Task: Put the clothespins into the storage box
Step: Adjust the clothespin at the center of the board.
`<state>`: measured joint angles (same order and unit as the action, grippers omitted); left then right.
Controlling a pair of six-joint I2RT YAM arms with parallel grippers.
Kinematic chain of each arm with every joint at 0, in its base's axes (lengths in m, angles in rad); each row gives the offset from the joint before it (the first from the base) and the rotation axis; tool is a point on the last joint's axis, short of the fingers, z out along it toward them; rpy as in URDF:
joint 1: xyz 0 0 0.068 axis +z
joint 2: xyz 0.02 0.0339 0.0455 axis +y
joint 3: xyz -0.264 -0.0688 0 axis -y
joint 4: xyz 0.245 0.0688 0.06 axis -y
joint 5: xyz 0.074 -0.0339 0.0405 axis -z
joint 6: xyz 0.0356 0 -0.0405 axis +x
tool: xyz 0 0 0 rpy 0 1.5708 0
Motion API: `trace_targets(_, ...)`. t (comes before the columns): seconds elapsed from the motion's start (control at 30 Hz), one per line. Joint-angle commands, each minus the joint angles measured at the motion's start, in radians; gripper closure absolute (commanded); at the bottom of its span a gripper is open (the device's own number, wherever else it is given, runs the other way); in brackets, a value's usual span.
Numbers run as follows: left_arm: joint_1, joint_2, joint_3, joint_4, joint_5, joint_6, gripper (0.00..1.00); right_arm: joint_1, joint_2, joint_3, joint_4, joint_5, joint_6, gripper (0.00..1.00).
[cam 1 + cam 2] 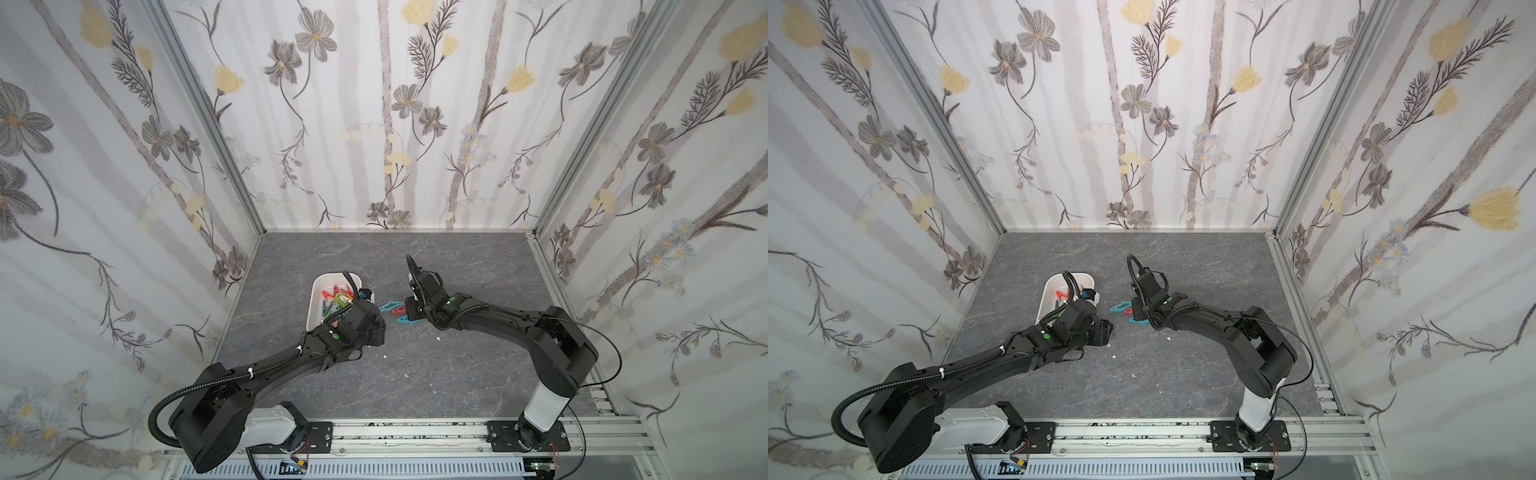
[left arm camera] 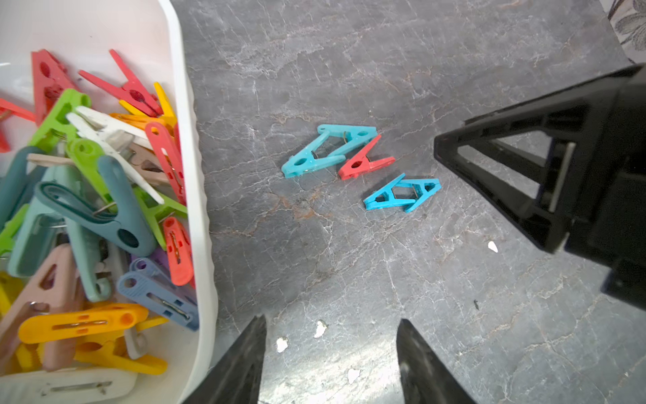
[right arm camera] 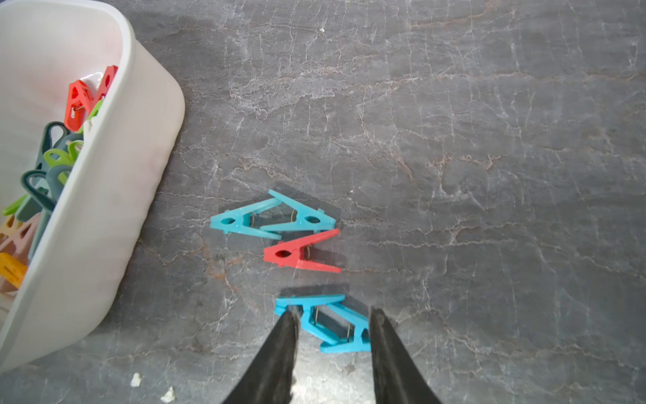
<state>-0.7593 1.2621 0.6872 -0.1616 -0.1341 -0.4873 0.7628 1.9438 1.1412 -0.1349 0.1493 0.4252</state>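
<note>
The right pincer [image 3: 330, 328] hung low with its jaws partly apart, straddling two bright blue clothespins [image 3: 314, 301] that lay touching on the tabletop [image 3: 454, 140]. It had no visible grip on them. Just beyond its tips lay a red clothespin [image 3: 297, 253], and past that two teal clothespins [image 3: 272, 218] touching. The left pincer [image 2: 330, 360] stood wide apart and empty. Close beside it was the storage box [image 2: 199, 196], heaped with mixed clothespins [image 2: 105, 196].
</note>
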Motion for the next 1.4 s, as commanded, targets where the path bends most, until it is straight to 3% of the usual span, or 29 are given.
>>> trace_targets(0.0, 0.007, -0.031, 0.014, 0.008, -0.078, 0.003, 0.36, 0.001, 0.044, 0.043, 0.008, -0.007, -0.051, 0.63)
trace_targets(0.77, 0.098, -0.036, 0.035, 0.008, -0.082, 0.021, 0.36, 0.001, 0.244, 0.186, -0.009, -0.146, -0.059, 0.62)
trace_targets(1.23, 0.141, -0.024, 0.019, 0.071, 0.006, 0.027, 0.36, 0.084, 0.097, -0.038, -0.040, -0.133, 0.009, 0.63)
trace_targets(1.37, 0.140, -0.015, 0.020, 0.097, 0.020, 0.034, 0.36, 0.111, 0.035, -0.078, -0.067, -0.144, 0.015, 0.57)
